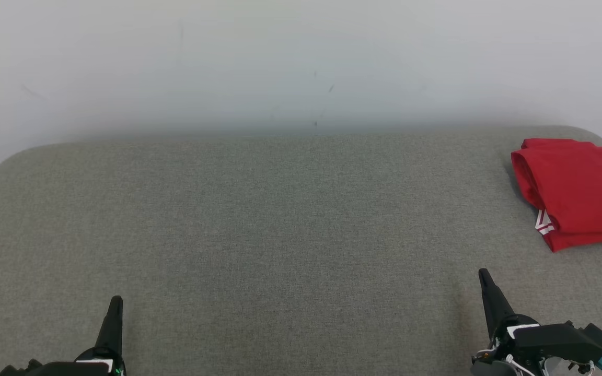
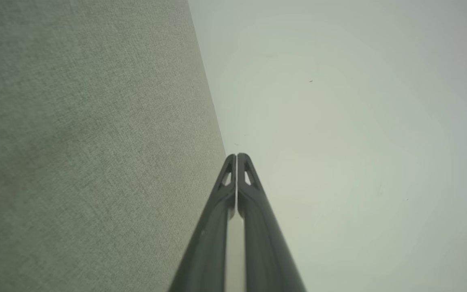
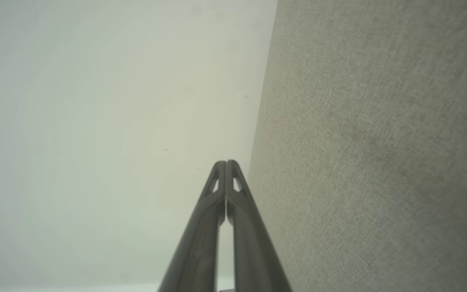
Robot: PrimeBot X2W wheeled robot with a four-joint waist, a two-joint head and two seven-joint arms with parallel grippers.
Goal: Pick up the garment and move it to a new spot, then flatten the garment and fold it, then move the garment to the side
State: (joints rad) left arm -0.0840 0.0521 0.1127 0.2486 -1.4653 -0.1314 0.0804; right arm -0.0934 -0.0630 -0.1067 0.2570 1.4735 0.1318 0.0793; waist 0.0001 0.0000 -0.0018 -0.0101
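Note:
The garment (image 1: 580,190) is red with a small white mark at one corner, and it lies folded at the far right of the grey fabric surface (image 1: 280,235), running off the head view's right edge. Well in front of it and a little to its left, my right gripper (image 1: 484,273) sits near the front edge, shut with nothing in it. My left gripper (image 1: 116,301) is at the lower left, far from the garment, also shut and empty. Both wrist views show the fingertips pressed together: left gripper (image 2: 236,155), right gripper (image 3: 226,163).
A pale wall (image 1: 301,62) rises behind the surface's rounded far edge. The grey fabric stretches wide between the two grippers and up to the wall. In the wrist views the fabric (image 2: 87,154) and wall (image 3: 95,142) split the picture.

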